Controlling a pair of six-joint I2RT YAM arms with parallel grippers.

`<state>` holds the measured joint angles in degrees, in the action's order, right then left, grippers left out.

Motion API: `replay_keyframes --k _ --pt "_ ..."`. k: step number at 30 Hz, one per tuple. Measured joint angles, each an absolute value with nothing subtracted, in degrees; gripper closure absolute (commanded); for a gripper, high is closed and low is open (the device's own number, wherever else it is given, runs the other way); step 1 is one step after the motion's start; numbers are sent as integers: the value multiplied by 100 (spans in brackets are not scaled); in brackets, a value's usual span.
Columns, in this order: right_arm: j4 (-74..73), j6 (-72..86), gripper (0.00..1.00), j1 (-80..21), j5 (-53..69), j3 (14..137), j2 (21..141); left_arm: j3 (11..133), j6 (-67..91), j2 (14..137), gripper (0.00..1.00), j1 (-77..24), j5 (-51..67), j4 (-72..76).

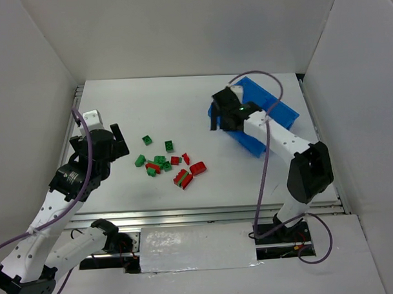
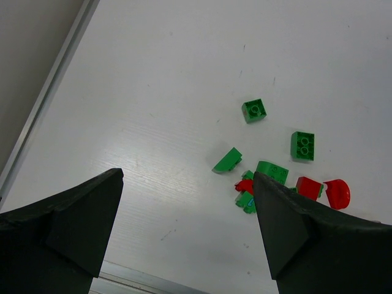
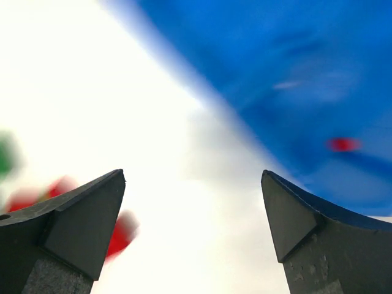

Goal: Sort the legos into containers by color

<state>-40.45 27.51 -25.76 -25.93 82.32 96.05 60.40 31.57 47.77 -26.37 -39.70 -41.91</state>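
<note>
legos lie mid-table, nearer the wide-open left gripper than the wide, empty right gripper at the bin.

Everything here but the claw is blurred. The right claw stands wide apart, its two dark fingers rising from the lower corners with nothing between them. Beyond them the blue bin fills the upper right, and a small red spot shows against its blue; which compartment cannot be told. The white bench takes the left, where smeared red legos lie beside the left finger and a green lego is only a smudge at the edge.
</note>
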Motion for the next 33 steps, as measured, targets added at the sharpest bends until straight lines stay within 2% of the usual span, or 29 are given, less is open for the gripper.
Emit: replay_keyframes --k 5,9,19,25,33 --pt "-3872 2884 0 -4119 -2056 8197 9789 6040 3151 4781 0 -2628 -3916 -4191" --pt "-4143 4101 0 -4678 -2368 8187 10160 6040 3146 4781 0 -2628 -3889 -4189" --pt "-4488 7116 4 -5074 -3177 7520 10180 6038 3142 4788 0 -2613 -3795 -4185" --pt "-4353 7996 13 -5081 -3100 7153 10180 6038 3138 4786 0 -2611 -3712 -4180" --pt "-4036 8438 17 -5135 -2729 7032 10508 6038 3124 4742 0 -2606 -3656 -4169"
